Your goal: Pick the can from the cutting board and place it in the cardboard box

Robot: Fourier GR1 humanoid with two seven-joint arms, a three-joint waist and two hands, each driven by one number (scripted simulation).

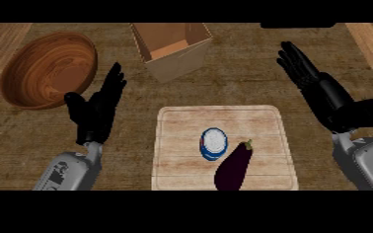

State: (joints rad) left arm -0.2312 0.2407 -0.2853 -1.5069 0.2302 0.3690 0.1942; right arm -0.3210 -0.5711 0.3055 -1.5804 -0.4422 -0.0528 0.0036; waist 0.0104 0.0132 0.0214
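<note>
While both arms come in from the lower edge of the counter [241,86], neither hand holds anything. One left hand [97,109] shows near the counter's left side, fingers straight and pointing up, a little apart, with the thumb sticking out to the left. One right hand [312,81] shows near the counter's right edge, fingers straight too and close together, pointing up and a bit to the left.

One cutting board [182,143] lies on the counter near the bottom edge, in the middle between the two hands. It is pale wood with round corners. Two things sit on it. One can [213,143] stands near the middle of the board, blue on the side with a white top. One eggplant [235,167] lies just beside the can, at the board's bottom edge, dark purple, with its stem end pointing up toward the right. It looks like it touches the can, but that is hard to tell.

One cardboard box [177,51] stands near the counter's top edge, above the board and well apart from it. Its top is open and it is turned a little. One wooden bowl [50,70] sits near the counter's top left corner, big and round and brown, just above the left hand.
</note>
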